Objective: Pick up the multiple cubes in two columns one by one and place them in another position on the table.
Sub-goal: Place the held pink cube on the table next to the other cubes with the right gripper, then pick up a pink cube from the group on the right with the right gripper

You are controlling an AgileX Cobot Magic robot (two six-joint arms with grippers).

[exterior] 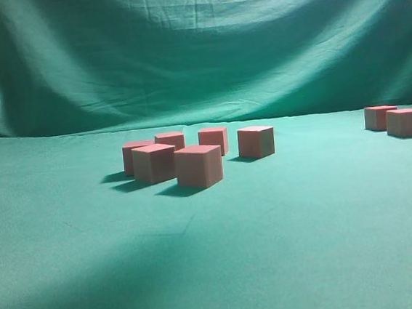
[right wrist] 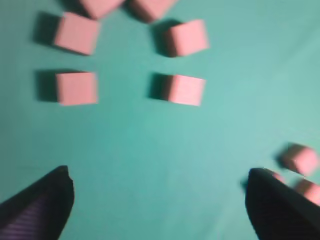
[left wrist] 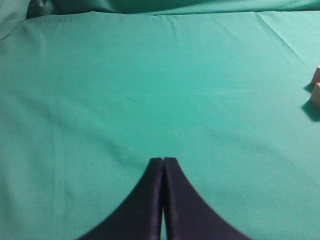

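Several pink cubes (exterior: 198,166) stand in two columns on the teal table (exterior: 287,234) in the exterior view. Three more cubes (exterior: 406,122) sit at the far right. No gripper shows in that view. In the right wrist view, my right gripper (right wrist: 158,172) hangs open over bare cloth with nothing between its fingers. The two nearest column cubes (right wrist: 76,88) (right wrist: 184,90) lie ahead of it. Other cubes (right wrist: 300,159) rest beside its right finger (right wrist: 275,205). My left gripper (left wrist: 163,160) is shut and empty over the cloth, and cube corners (left wrist: 316,95) peek in at the right edge.
A draped green cloth backdrop (exterior: 195,46) rises behind the table. The cloth on the table has slight wrinkles (left wrist: 280,35). A wide stretch of cloth separates the cube cluster from the cubes on the right.
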